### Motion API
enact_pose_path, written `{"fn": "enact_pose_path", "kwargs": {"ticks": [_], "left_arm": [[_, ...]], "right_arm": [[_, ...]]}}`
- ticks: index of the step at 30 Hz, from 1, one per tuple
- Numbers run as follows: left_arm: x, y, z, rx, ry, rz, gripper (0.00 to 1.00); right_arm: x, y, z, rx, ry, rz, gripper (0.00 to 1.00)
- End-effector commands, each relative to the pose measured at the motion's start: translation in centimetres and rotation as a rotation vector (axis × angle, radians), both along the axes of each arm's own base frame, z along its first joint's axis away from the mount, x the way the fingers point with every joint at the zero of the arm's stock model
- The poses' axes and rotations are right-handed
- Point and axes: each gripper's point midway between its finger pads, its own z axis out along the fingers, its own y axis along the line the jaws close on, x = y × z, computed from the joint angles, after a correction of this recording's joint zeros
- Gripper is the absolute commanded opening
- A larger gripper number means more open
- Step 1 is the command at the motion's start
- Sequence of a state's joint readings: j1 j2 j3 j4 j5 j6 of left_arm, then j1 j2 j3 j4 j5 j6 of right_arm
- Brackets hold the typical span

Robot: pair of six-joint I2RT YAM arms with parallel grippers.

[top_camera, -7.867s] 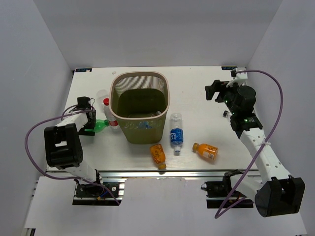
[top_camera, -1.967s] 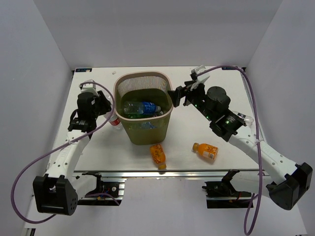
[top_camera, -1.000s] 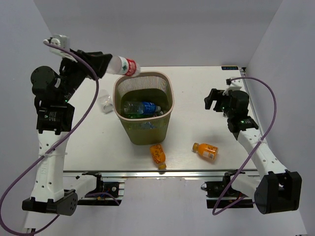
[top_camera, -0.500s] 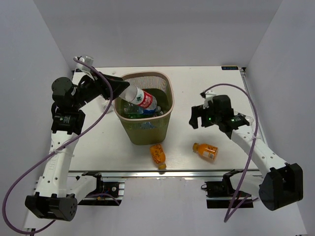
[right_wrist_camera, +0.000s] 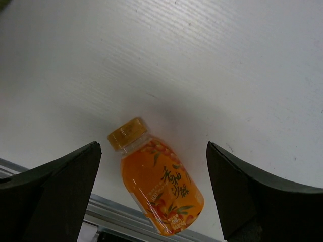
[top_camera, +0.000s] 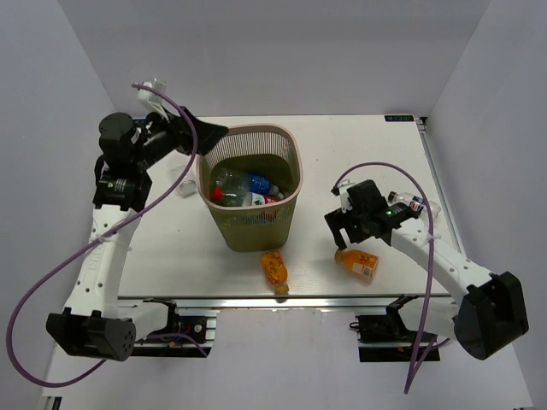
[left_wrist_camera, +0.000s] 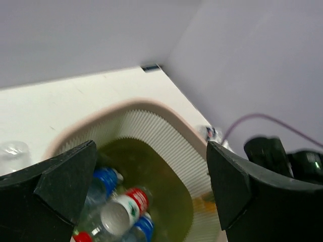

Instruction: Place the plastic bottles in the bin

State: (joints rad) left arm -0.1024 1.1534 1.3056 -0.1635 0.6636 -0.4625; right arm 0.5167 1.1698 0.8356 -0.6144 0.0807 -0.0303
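Listener: What has just changed?

Describer: Left of the bin (top_camera: 248, 232), the left gripper (top_camera: 209, 137) hangs by the rim with its jaws spread wide and nothing between them. Half a second ago it was tipping the red-capped bottle into the opening. That red-capped bottle (top_camera: 244, 198) now lies inside the bin, among the blue-labelled ones. Right of the bin, the right gripper (right_wrist_camera: 151, 151) has dropped over an orange bottle (right_wrist_camera: 159, 189). Its jaws are spread to either side and do not touch it.

Listener: What does that mean for the job?

Describer: By my reading, most bottles are in. Four remain out. A squat clear bottle (top_camera: 184, 181) lies just left of the bin, and a second orange bottle (top_camera: 273, 269) lies just in front of it. Another clear bottle lies near the table's right edge. The one under the right gripper looks like the next pick.

Listener: Edges and room?

Describer: The squat bottle lies close against the bin's left wall, so approach space there is tight. Both orange bottles lie near the table's front edge (top_camera: 308, 296), where a nudge could roll them off. Right of the bin, the white table (top_camera: 359, 154) leaves room to lift and swing.
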Motion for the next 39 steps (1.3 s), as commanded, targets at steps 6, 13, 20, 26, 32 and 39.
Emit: {"fn": "enact_pose_path", "kwargs": {"ticks": [6, 13, 20, 26, 32, 39], "left_arm": [[7.3, 3.7, 0.5, 0.093, 0.091, 0.272, 0.98], [9.7, 11.1, 0.4, 0.047, 0.083, 0.502, 0.98], [12.6, 15.7, -4.1, 0.035, 0.210, 0.595, 0.98], [13.1, 17.3, -6.6, 0.009, 0.252, 0.655, 0.98], [12.6, 18.3, -8.4, -0.010, 0.289, 0.726, 0.98], [11.2, 19.6, -11.3, -0.048, 0.357, 0.840, 0.98]], "right_arm": [[-1.3, -0.6, 0.8, -0.130, 0.031, 0.171, 0.89], [-4.3, -3.7, -2.7, -0.308, 0.219, 0.203, 0.89], [-6.3, -5.6, -5.0, -0.419, 0.314, 0.225, 0.89], [-7.6, -6.0, -7.9, -0.458, 0.442, 0.284, 0.89], [-4.4, -5.0, -6.1, -0.453, 0.305, 0.269, 0.67], [3.7, -1.7, 5.2, -0.243, -0.255, 0.100, 0.46]]}}
